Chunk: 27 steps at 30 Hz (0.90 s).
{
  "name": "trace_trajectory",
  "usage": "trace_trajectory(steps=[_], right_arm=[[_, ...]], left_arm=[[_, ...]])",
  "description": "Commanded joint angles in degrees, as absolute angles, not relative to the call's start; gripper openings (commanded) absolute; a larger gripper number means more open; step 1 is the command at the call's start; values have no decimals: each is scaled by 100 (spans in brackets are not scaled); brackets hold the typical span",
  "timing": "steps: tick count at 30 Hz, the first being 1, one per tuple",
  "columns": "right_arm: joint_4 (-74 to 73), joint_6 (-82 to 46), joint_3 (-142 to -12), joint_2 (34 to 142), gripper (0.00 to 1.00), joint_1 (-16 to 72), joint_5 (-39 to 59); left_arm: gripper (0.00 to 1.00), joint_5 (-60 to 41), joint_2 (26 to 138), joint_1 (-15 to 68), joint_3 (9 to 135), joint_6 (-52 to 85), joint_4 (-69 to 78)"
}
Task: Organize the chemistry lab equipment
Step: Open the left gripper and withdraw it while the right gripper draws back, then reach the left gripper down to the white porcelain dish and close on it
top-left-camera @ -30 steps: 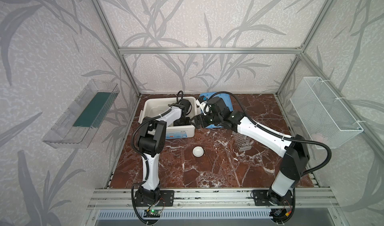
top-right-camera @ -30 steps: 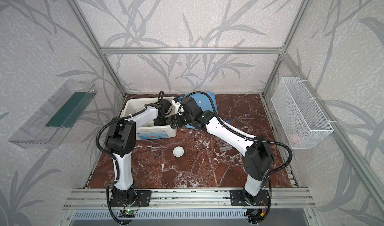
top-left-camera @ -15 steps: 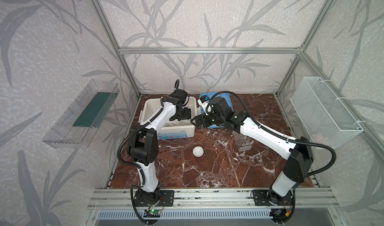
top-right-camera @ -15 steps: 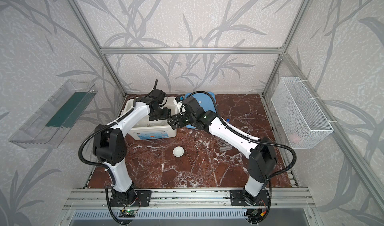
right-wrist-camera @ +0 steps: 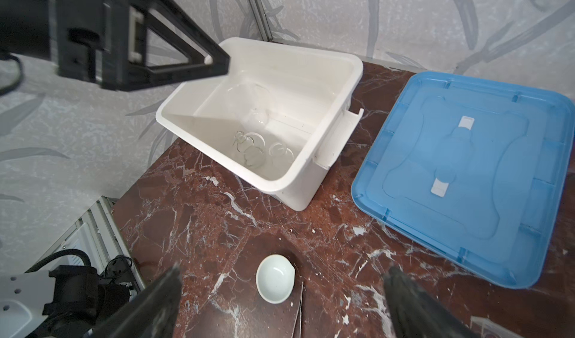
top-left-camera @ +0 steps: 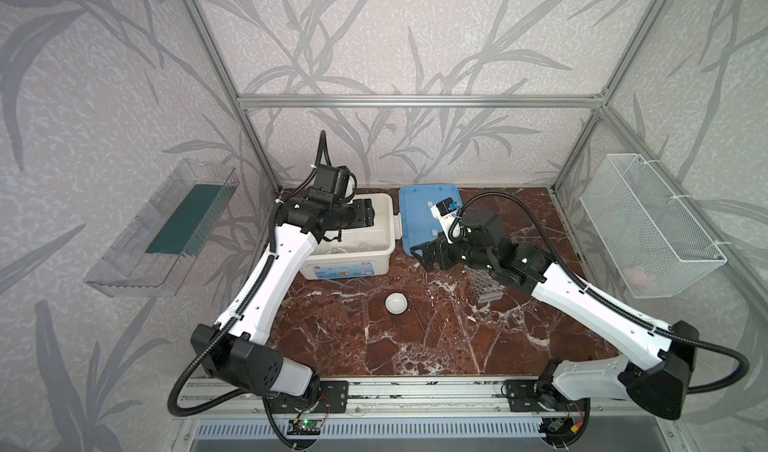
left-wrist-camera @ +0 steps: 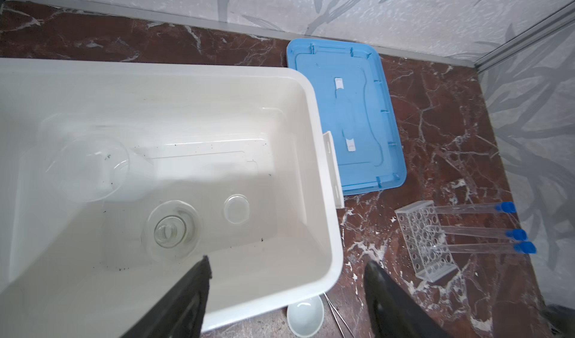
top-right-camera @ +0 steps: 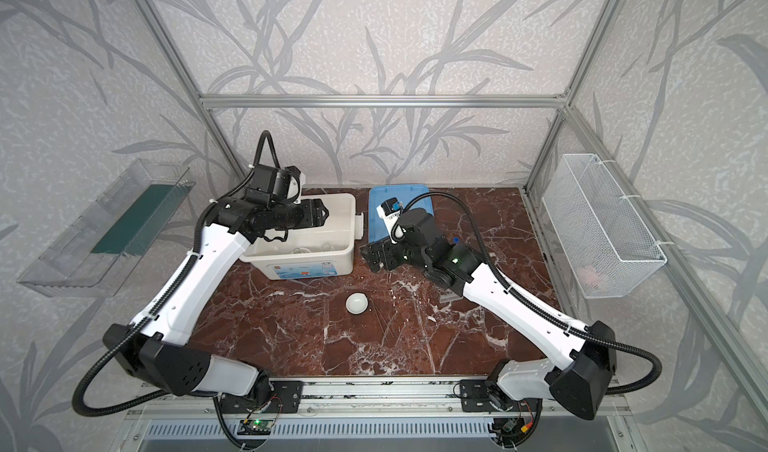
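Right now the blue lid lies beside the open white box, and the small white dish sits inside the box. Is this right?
No. The small white dish sits on the table outside the white box, as the right wrist view shows. The blue lid does lie beside it.

Twin overhead views; both wrist cameras toward box point(left-wrist-camera: 155, 67)

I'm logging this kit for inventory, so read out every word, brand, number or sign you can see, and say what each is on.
No text is legible.
Front label of the white box: red mark and blue print, too small to read.
White sticker at the wrist of the right arm: dark characters, too blurred to read.
Blue lid: two white tabs, blank.
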<state>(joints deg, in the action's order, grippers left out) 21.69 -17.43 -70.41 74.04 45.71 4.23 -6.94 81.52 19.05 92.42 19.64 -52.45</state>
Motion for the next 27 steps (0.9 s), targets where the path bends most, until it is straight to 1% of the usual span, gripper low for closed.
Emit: trace_trajectory(steps=[1, 5, 7, 12, 15, 17, 21, 27], right_arm=[[2314, -1691, -6792, 7085, 99, 4525, 249], [2287, -1490, -6330, 6834, 99, 4526, 514], [2194, -1477, -6038, 6683, 99, 4518, 583], [2079, -1547, -5324, 6262, 99, 4509, 521], [2039, -1592, -5008, 6098, 99, 4500, 460], [1989, -1640, -4844, 6040, 99, 4500, 511], [1853, -1815, -4570, 6079, 99, 4497, 712], [1751, -1861, -4356, 6162, 99, 4492, 755]], left_arm=[[74, -739, 7951, 2328, 9159, 1697, -6057], [74, -750, 7664, 2990, 8774, 1627, -6223], [73, -802, 7495, 3168, 8427, 1693, -6144], [71, -879, 6972, 3581, 7314, 2354, -5548], [71, -900, 6913, 3863, 6829, 2688, -5255], [75, -746, 6975, 4032, 6579, 2748, -5130], [88, -442, 7273, 4270, 6068, 2889, -4745], [99, -474, 8059, 4467, 5721, 3059, -4158]])
